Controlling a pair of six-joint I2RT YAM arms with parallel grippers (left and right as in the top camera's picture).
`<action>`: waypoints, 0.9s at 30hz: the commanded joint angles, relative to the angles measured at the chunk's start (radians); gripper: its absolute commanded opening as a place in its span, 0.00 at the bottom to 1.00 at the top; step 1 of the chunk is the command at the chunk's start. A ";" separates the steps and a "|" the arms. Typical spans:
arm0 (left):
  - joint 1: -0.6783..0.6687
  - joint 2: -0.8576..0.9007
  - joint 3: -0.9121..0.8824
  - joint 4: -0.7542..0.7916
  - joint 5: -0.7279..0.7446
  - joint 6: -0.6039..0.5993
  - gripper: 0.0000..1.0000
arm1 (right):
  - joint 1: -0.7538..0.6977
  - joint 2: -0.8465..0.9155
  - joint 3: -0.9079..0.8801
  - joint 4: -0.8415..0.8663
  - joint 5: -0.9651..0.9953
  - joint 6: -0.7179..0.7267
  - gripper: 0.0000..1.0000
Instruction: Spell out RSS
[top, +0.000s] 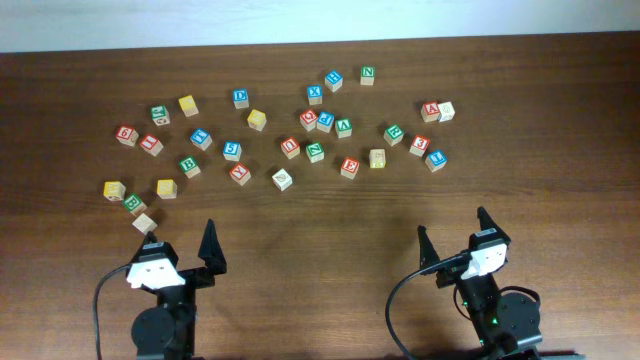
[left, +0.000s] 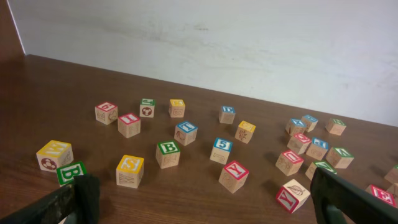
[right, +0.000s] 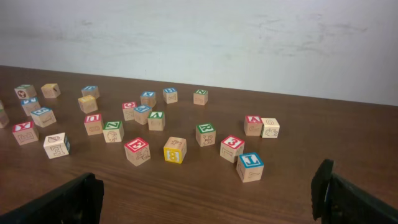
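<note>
Looking down from above, the letter blocks (top: 290, 148) lie scattered in a loose band across the middle and far part of the dark wooden desk (top: 320, 300). They are well apart from the near edge, where the two arms sit. The left hand (top: 182, 245) has its fingers spread wide and grips nothing. A tan block (top: 145, 222) lies just beside its outer finger. The right hand (top: 456, 238) is spread just as wide and is also empty. From up there the letters are too small for me to read with any certainty.

The left wrist camera brings the left part of the scatter close enough to read. There is a green B block (left: 168, 154) and a red Y block (left: 234, 175). Another green B block (left: 70, 172) sits close to the dark finger at the bottom left. The top of a yellow block (left: 130, 169) looks like an S, though I can't swear to it. A pale wall (left: 249, 43) rises behind the desk's far edge.

The right wrist camera shows the other part of the scatter. It has a blue L block (right: 250, 166), a red 3 block (right: 232, 148), and a red A block (right: 253, 125) that seems to touch a pale block (right: 270, 127) beside it. I cannot pick out an R in any view.
</note>
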 joint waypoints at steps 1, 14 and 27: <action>0.004 -0.003 -0.006 0.000 0.011 0.016 0.99 | -0.006 -0.010 -0.005 -0.005 -0.003 0.011 0.98; 0.004 -0.003 -0.006 0.000 0.011 0.016 0.99 | -0.006 -0.010 -0.005 -0.005 -0.003 0.011 0.98; 0.004 -0.003 -0.006 0.000 0.011 0.016 0.99 | -0.006 0.000 -0.005 -0.003 -0.020 0.597 0.98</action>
